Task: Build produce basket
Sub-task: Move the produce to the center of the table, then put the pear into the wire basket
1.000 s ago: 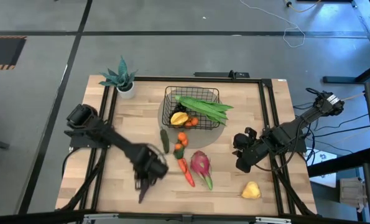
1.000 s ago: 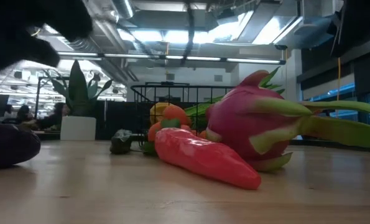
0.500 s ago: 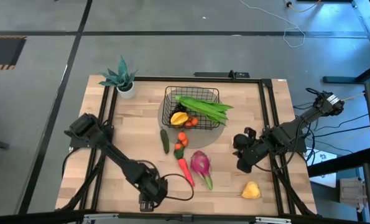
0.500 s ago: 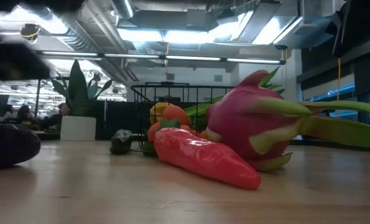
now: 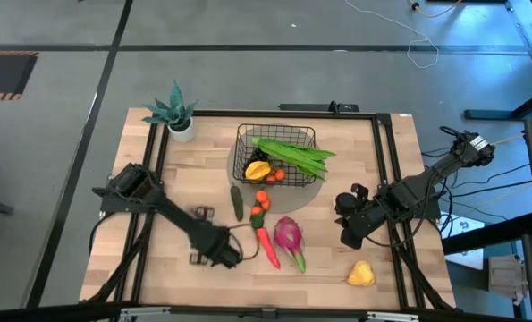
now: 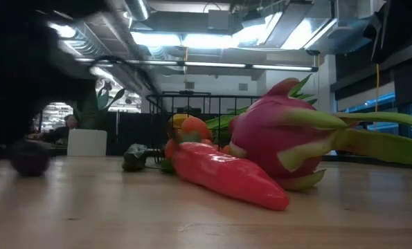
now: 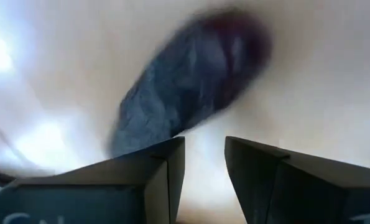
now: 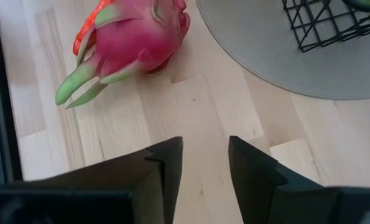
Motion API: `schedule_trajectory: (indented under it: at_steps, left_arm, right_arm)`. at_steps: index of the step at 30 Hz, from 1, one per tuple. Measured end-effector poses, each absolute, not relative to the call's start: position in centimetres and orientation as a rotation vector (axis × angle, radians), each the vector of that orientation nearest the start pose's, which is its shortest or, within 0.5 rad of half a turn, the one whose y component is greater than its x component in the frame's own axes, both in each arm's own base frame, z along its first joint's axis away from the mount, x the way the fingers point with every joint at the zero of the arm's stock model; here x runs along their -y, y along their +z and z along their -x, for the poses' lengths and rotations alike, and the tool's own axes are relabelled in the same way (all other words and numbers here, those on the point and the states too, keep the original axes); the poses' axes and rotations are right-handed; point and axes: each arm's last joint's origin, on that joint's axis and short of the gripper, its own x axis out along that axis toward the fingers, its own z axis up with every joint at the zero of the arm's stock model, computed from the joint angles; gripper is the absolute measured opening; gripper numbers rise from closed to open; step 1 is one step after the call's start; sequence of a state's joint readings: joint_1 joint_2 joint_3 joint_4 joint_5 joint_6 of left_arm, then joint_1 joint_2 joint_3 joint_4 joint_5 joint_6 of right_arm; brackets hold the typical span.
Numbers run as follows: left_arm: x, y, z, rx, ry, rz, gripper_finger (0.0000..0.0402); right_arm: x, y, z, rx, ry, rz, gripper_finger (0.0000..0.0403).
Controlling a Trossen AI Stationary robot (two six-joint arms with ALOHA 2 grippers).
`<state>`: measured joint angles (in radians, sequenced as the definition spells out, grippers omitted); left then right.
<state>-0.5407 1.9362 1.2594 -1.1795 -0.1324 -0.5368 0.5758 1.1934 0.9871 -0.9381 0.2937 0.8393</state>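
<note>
While the right gripper [image 5: 348, 234] is parked near the table's right edge, fingers narrowly parted and empty, the left gripper [image 5: 219, 250] is seen low beside the carrot [image 5: 267, 248]. Its fingers [image 7: 150, 180] are narrowly gapped; a blurred purple eggplant [image 7: 188, 81] lies just beyond, unheld. Bean pods [image 5: 294, 154] lie in the basket [image 5: 244, 134].

The left gripper [image 5: 214, 253] is swinging back from the table's near edge, where it reached half a second ago, toward the carrot [image 5: 267, 247], and now sits just left of it. The eggplant [image 6: 30, 158] is showing differently in the low view: earlier a large dark mass at the left edge, it now appears as a smaller rounded shape farther in. The left arm's dark bulk is spreading over more of that view's left side.
</note>
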Motion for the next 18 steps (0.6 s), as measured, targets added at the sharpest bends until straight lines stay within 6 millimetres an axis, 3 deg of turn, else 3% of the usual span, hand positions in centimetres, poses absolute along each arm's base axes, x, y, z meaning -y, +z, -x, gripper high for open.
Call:
schedule_trajectory:
  at_steps: [3,7,12,18]
  left_arm:
    - [14.2,15.3,-28.9,-1.695,0.185,-0.224,0.0103]
    - [13.8,16.7,-30.3,-1.667,0.098,-0.212,0.0103]
    - [13.8,19.8,-29.8,-1.581,0.009,-0.246,0.0103]
    - [13.3,23.1,-27.6,-1.442,0.108,-0.238,0.0103]
  right_arm:
    - [-11.0,27.0,-18.4,-1.053,-0.211,-0.331,0.0119]
    - [-11.5,26.8,-17.9,-1.201,-0.175,-0.536,0.0119]
    - [-13.0,26.8,-16.7,-1.343,-0.191,-0.755,0.0119]
    - [-16.4,26.3,-14.7,-1.467,-0.283,-0.947,0.0120]
